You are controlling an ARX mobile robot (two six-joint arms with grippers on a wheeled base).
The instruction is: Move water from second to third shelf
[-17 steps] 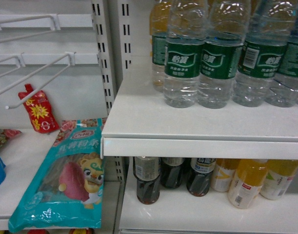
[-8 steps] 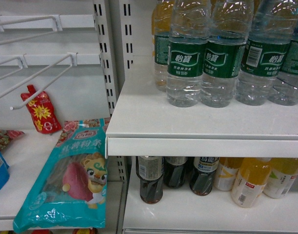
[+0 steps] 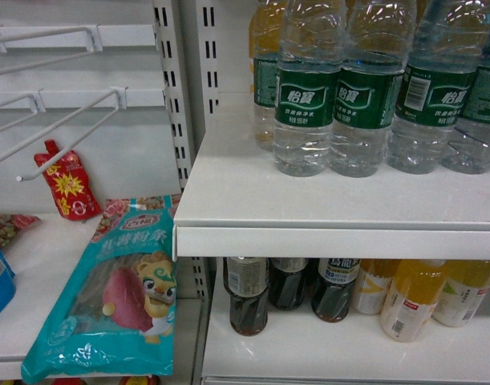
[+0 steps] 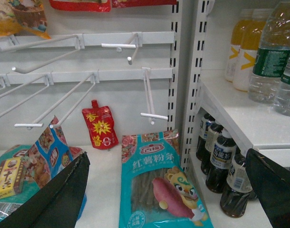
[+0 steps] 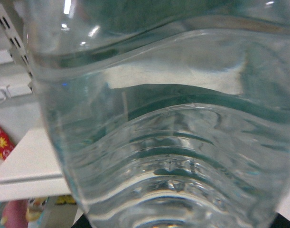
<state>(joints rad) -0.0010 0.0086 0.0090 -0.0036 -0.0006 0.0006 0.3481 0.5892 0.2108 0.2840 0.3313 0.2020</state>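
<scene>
A clear ribbed water bottle (image 5: 168, 123) fills the right wrist view, its lower body pressed close to the camera. My right gripper (image 5: 178, 224) is shut round it; only dark finger tips (image 5: 282, 223) show at the bottom corners against its sides. Several more water bottles (image 3: 307, 96) with green labels stand in a row on the upper white shelf (image 3: 309, 204) in the head view. My left gripper (image 4: 166, 192) hangs open over the left bay, holding nothing. Neither gripper shows in the head view.
Dark tea bottles (image 3: 246, 297) and orange drink bottles (image 3: 409, 298) stand on the shelf below (image 3: 309, 357). In the left bay lie a teal noodle bag (image 3: 108, 297) and a red pouch (image 3: 66, 186), under white wire hooks (image 3: 68, 124). A perforated upright (image 3: 174, 104) divides the bays.
The whole head view slid slightly to the right between one second and half a second ago. Nothing has moved since.
</scene>
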